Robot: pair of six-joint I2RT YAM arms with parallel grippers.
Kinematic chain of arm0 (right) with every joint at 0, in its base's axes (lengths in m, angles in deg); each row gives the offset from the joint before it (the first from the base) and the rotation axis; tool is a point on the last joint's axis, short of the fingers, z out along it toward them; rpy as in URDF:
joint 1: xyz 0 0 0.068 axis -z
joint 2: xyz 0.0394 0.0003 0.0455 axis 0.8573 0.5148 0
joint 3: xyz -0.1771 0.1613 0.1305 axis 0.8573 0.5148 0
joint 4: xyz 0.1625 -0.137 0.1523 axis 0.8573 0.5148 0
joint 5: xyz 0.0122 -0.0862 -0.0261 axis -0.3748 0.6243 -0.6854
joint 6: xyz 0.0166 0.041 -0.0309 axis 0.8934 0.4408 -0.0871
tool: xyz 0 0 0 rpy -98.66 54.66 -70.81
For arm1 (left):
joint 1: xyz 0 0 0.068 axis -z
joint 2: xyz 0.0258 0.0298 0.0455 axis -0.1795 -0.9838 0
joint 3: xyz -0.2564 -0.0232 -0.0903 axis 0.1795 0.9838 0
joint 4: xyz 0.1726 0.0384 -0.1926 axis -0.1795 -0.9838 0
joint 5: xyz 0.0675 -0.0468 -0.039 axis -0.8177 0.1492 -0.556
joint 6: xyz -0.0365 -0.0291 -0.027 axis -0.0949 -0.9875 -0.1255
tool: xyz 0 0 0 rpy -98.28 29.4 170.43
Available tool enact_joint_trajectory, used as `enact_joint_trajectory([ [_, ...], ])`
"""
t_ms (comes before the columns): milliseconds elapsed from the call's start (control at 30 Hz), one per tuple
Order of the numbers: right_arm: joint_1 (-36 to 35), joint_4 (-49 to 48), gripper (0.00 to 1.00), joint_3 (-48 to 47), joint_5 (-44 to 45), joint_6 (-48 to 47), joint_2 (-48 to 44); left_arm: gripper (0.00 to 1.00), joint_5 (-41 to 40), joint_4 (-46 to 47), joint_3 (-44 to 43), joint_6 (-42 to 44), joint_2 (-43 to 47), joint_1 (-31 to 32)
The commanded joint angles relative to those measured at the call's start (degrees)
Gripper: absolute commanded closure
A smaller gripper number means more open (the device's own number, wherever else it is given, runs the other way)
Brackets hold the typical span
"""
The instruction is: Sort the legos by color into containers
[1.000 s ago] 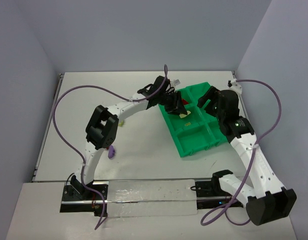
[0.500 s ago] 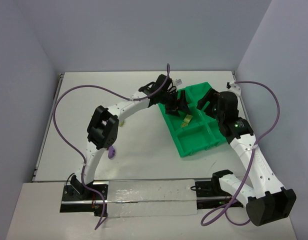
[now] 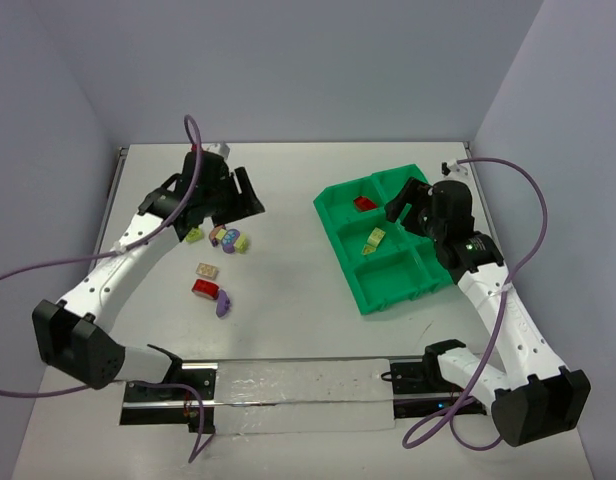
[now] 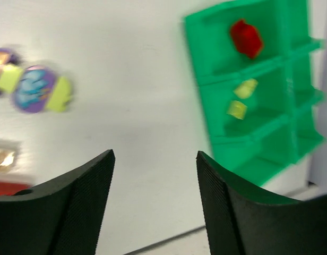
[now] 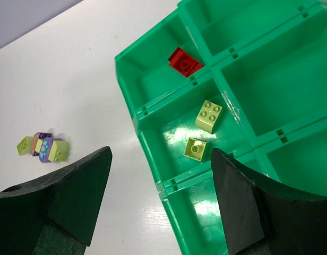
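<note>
Legos, sorted lot: red brick (image 5: 184, 62) is lying in the far-left corner compartment of the green tray (image 5: 269, 74). The yellow-green pair (image 5: 209, 116) is lying in the next compartment along the same side, the two bricks near each other but not touching, one studs up, the other hollow underside up.

Legos, loose lot: five items are lying on the white table (image 3: 298, 200), to the left of the tray and well apart from it. The loose yellow-green brick (image 3: 194, 235) is sitting farthest left, and the cluster (image 3: 230, 239) of purple and yellow-green pieces is sitting just beside it. The cream brick (image 3: 206, 270) is lying nearer the arm bases. The loose red brick (image 3: 204, 289) is lying nearer again, with the purple piece (image 3: 224, 303) just beside it.

Item, left tool (image 4: 154, 159): hanging over the table above the loose lot, jaws standing apart, nothing between them. Its camera is showing the loose pieces blurred.

Item, right tool (image 5: 161, 159): hovering over the far right part of the tray, jaws standing wide, gripping nothing. Its camera is looking down on the red brick and the yellow-green pair.
</note>
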Motion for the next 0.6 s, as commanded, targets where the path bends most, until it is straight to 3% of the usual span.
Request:
enact_joint_trajectory([
  [0, -0.6, -3.9, 0.18, -1.1, -2.7, -0.5, 0.3, 0.27, -13.9, -9.1, 5.0, 0.5, -1.4, -1.8],
  [133, -0.9, -3.8, 0.18, -1.0, -3.2, -0.4, 0.2, 0.22, -14.5, -8.8, 7.2, -4.8, -2.4, -8.9],
  [333, -1.1, -4.0, 0.18, -0.6, -3.7, -0.8, -0.2, 0.1, -13.1, -4.0, 7.5, -5.7, -7.2, -18.9],
  [567, -1.2, -3.5, 0.18, -1.3, -3.7, -1.9, -0.6, 0.06, -14.3, -2.3, 3.4, -3.7, -16.3, -21.4],
])
